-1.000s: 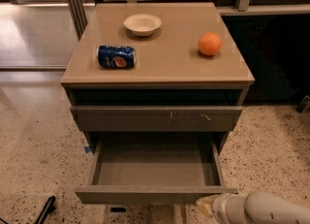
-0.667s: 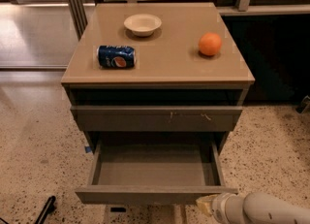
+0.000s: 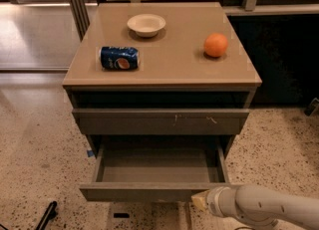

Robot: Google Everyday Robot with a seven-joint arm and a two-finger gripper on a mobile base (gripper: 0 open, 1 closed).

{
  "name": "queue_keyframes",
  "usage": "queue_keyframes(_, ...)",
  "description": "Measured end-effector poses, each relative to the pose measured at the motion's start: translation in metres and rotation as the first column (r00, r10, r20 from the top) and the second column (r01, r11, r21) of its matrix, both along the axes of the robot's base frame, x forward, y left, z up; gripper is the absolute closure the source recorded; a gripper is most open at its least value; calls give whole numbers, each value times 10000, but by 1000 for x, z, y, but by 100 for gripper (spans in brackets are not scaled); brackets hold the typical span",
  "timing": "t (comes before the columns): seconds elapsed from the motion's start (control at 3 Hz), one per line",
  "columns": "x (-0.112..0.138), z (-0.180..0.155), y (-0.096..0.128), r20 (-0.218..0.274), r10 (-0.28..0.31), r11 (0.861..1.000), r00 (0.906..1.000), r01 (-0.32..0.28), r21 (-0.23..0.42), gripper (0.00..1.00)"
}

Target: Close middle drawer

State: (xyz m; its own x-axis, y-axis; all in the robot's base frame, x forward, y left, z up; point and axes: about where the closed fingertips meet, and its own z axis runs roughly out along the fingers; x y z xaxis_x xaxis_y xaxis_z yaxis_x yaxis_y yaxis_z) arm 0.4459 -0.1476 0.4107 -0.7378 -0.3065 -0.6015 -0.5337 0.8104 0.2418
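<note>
Speckled floor (image 3: 40,144): open grey-brown wooden middle drawer (image 3: 149,192), flat grey inside showing, lies just above-left of my pale gripper (image 3: 202,201); grip I cannot tell.

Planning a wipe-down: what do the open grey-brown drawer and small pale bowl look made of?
Open grey-brown middle drawer: probably matte laminated wood, flat dull panels. Small pale bowl: possibly ceramic or plastic, smooth sheen. The gripper is at the drawer's front right corner.

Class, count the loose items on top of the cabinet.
3: a white bowl at the back, a blue can on its side front-left, an orange at right. None seems hidden. The gripper is low, at the front right corner of the open middle drawer.
</note>
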Motion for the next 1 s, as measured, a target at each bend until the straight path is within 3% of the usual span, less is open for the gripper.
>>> queue_keyframes(0.33,-2,0,0,0,1,10000,10000,-1,0,100)
queue_keyframes(0.67,31,11,20,329,655,9977,9973,-649,-205,100)
queue_keyframes(1.0,37,13,25,422,824,9963,9957,-813,-272,100)
